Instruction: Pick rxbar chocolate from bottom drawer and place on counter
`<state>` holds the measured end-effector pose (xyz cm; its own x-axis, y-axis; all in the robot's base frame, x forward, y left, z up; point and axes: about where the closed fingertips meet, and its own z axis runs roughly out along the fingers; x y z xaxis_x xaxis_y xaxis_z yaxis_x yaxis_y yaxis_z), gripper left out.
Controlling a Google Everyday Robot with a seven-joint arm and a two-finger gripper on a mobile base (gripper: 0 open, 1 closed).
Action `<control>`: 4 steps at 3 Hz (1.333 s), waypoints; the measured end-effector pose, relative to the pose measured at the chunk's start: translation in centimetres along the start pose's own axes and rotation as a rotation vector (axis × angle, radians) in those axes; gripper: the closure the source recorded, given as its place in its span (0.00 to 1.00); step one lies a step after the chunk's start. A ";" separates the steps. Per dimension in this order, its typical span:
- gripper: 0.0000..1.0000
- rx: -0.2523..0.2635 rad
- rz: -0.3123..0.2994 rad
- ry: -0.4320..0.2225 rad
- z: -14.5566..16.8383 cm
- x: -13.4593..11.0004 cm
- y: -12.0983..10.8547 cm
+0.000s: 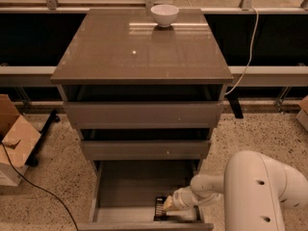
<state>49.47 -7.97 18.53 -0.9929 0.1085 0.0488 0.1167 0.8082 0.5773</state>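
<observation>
counter [110,57] glossy, reflective | bottom drawer [130,186] matt | jaws inside it, smooth pale plastic

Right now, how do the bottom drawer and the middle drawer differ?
The bottom drawer is pulled far out, its floor showing; the middle drawer is out only slightly. The bottom drawer holds the rxbar chocolate with the end effector at it; the middle drawer's inside is hidden. Both are grey-brown.
</observation>
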 end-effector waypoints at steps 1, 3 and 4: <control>0.14 0.021 -0.016 -0.012 0.7 -0.3 0.9; 0.00 0.079 -0.053 -0.054 3.6 -1.6 3.3; 0.00 0.095 -0.050 -0.059 5.1 -2.2 3.7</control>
<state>52.16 -2.24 16.43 -0.9948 0.0981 -0.0274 0.0715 0.8645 0.4975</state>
